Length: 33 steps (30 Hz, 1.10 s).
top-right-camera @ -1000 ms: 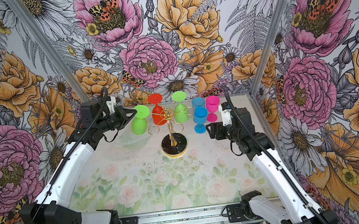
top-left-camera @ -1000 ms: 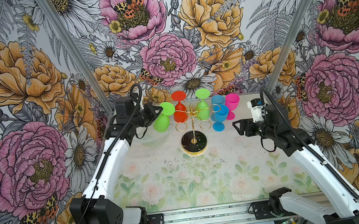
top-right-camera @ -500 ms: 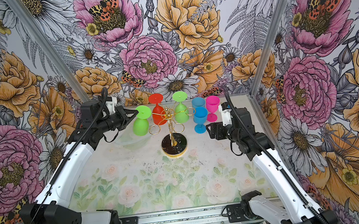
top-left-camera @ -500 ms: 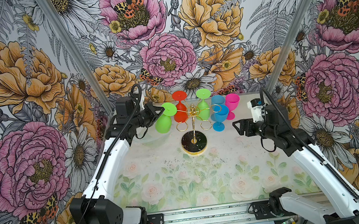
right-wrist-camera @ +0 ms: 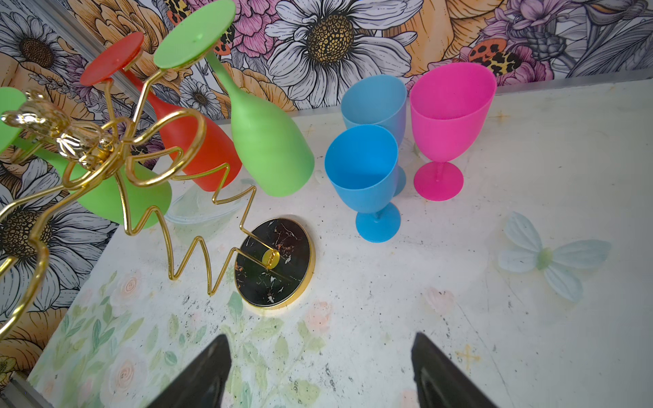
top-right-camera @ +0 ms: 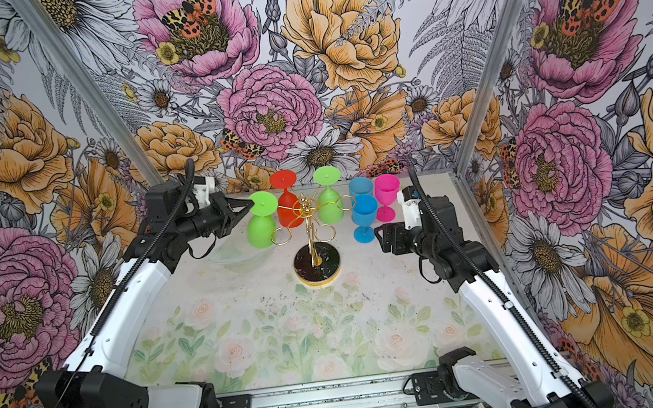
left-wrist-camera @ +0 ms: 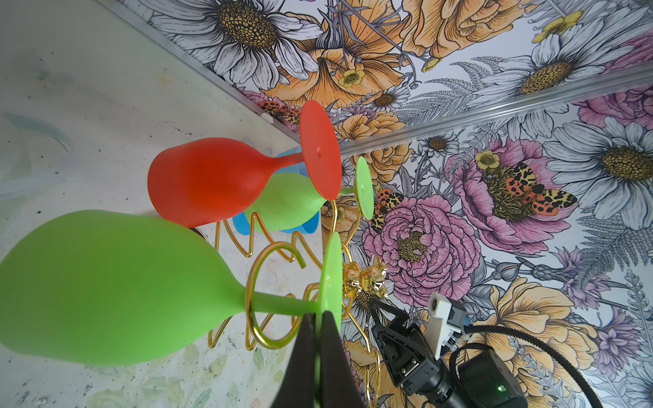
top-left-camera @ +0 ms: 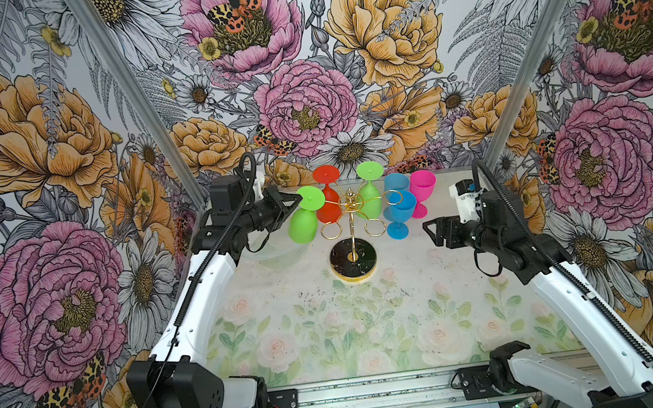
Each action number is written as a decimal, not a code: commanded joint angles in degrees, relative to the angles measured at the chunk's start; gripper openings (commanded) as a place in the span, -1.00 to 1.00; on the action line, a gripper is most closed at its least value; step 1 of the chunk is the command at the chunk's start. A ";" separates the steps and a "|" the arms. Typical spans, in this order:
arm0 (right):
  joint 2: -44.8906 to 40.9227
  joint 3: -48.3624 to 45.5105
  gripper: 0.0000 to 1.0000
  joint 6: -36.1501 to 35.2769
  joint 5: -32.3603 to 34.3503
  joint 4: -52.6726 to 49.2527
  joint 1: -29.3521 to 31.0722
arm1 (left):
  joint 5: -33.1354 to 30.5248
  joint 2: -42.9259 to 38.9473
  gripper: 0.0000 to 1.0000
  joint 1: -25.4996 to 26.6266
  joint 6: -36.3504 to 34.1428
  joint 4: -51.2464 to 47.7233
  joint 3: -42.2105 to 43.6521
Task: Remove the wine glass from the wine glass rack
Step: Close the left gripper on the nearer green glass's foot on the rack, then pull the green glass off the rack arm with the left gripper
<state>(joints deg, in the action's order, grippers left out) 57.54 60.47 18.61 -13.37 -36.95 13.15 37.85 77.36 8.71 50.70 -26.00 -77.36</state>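
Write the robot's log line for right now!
left gripper shut on green wine glass foot | stem in wine glass rack loop | right gripper open, empty

Gold wine glass rack [top-left-camera: 351,233] upright on black base — lime wine glass [top-left-camera: 303,226] inverted, tilted, at its left.
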 commanded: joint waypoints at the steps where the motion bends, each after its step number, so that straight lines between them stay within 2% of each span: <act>1: -0.57 -0.26 0.62 0.21 0.36 1.27 -0.03 | 1.85 0.45 -1.00 0.22 0.37 2.35 -1.64; 33: -1.29 -1.36 0.62 -0.35 1.32 1.17 -0.03 | 4.81 7.89 -1.00 3.20 1.07 3.17 -7.36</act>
<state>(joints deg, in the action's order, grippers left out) 57.32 59.37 18.59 -13.15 -36.95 13.15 41.23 85.38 11.60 51.11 -24.97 -82.50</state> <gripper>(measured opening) 0.812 0.058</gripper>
